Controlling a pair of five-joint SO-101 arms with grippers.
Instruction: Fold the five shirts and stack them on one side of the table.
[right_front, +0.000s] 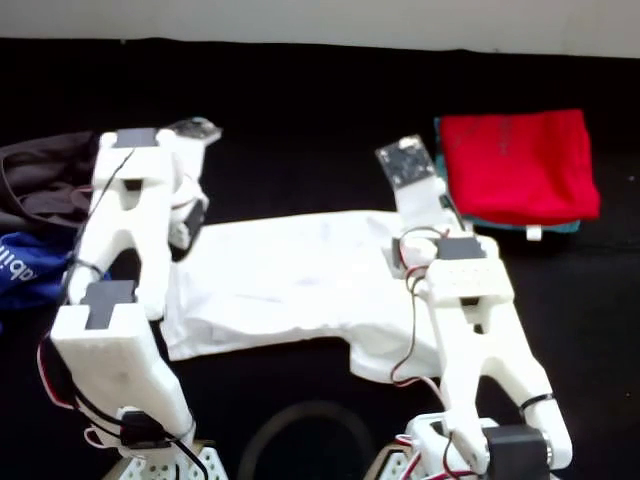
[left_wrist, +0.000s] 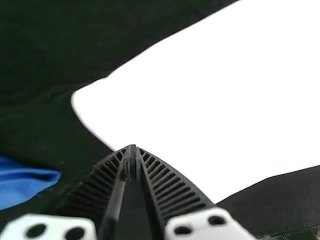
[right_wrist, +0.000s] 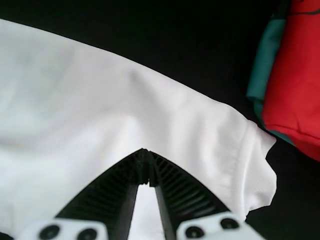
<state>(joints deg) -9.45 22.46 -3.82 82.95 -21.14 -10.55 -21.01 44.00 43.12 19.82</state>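
Left gripper (left_wrist: 131, 150): closed, tip against tip. The tips sat at the white shirt's (right_front: 280, 280) edge, where cloth met bare table (right_front: 300, 90), beside a rounded corner of the shirt. Whether any cloth was pinched could not be told

Right gripper (right_wrist: 145, 152): closed at the tips, low over the white shirt. White cloth showed through the slit behind the tips; a grip on the cloth could not be confirmed. A hemmed sleeve end lay just beyond it, toward the stack at the right edge

White shirt: in the middle of the table, spread lengthwise between the two arms, partly folded and wrinkled. One end lay under the left arm; the other ran under the right arm toward the near edge

Red shirt (right_front: 515, 165): folded, near the far right corner, lying on the teal shirt

Teal shirt (right_front: 505, 224): folded, bottom of that stack, with only a thin border showing along the near and left sides of the red one. The stack lay near the white shirt's sleeve, apart from it

Blue shirt (right_front: 25, 265): unfolded, bunched at the left edge, near the left arm

Dark shirt (right_front: 45, 175): unfolded, heaped at the left edge, just behind the blue one and touching it

Table: black surface
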